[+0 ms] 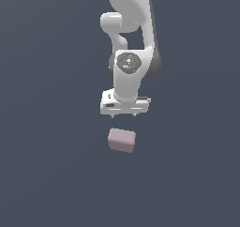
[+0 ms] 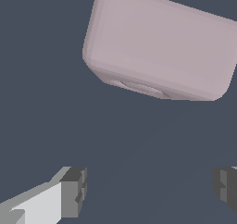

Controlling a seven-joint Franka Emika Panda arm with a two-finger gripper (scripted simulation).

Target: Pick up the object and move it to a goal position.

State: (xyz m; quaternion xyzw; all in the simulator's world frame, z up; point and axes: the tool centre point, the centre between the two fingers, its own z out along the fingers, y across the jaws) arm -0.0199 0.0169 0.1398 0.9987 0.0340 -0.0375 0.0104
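Gripper [image 2: 148, 188] wide open, nothing held; block [image 1: 122, 140] lies at its 6 o'clock in the exterior view, apart from both fingers [image 2: 71, 193].

no readable text, labels or numbers

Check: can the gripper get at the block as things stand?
Not yet. The gripper is open, its fingers spread narrower than the block's long side, which lies along the gap, nothing lies between them. And the block sits off to one side of the gap, so the gripper needs turning and shifting over it first.
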